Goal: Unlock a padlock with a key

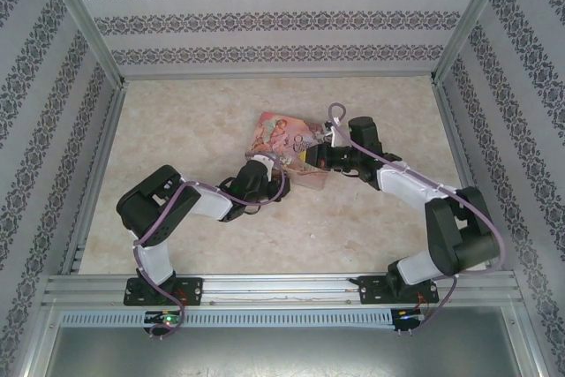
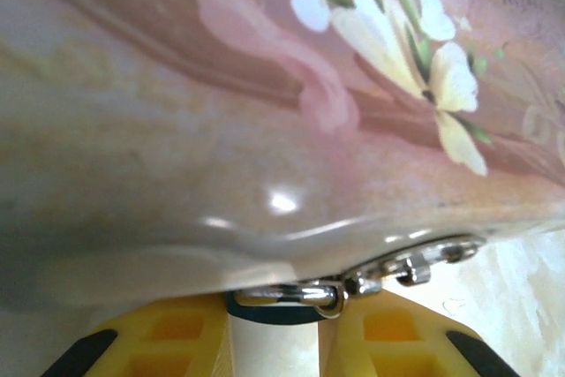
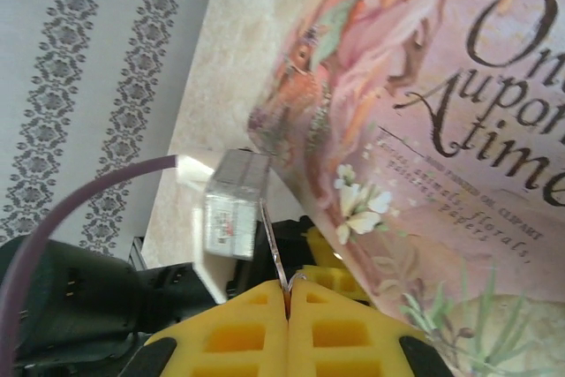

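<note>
padlock (image 2: 265,313) position is governing the coming move, so i am reading it first. in the left wrist view its teal body is sitting between the two yellow pads (image 2: 177,333) of the left tool (image 2: 275,306). its thin silver shackle (image 2: 305,292) is threading the hasp (image 2: 415,264) on the lower edge of the pink box (image 2: 221,112). the body is filling the gap between the pads with no space showing on either side. i am therefore treating the left tool as clamped on the padlock, with the jaws narrow but not together.

the right tool (image 3: 289,293) is standing fully closed and pinching the key (image 3: 272,245). the blade is showing edge-on as a thin silver strip projecting straight out from between the pads.

from above, both tools are meeting at the near side of the box, which is lying flat on the counter (image 1: 291,236). the padlock is lying to the left of the key tip, beside the left arm, and the key's long axis is pointing roughly that way.

i cannot tell which way the keyway is facing. i am judging that the insertion depends on lining the blade's axis up with that hidden face.
</note>
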